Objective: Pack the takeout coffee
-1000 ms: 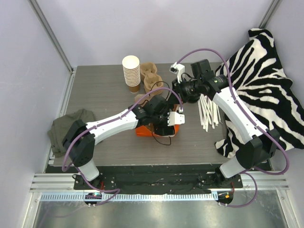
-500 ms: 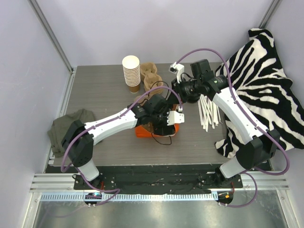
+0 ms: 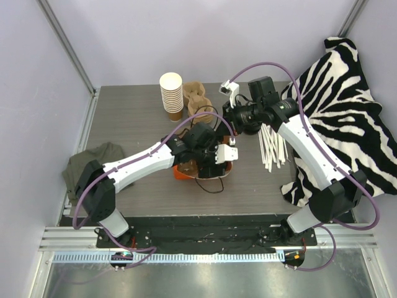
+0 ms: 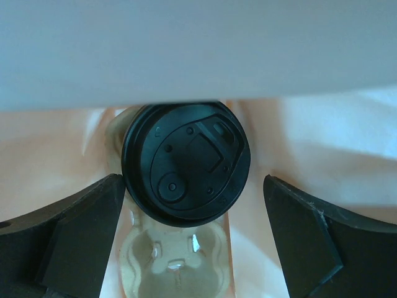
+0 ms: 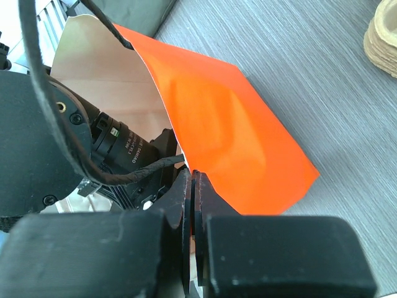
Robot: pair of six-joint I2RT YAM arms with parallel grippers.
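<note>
Takeout coffee (image 4: pixel 186 164) sits inside the orange bag (image 5: pixel 229 143) between the wide, empty jaws of our left gripper (image 4: pixel 192 183); we should back straight out while the right gripper (image 5: pixel 191 180), pinching the bag's edge, steadies it.

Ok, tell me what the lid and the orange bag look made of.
Lid: black plastic with a slight sheen, going by its moulded ridges and sip hole. Bag: probably paper, matte orange outside and tan inside, its thin wall holding a crisp edge.
</note>
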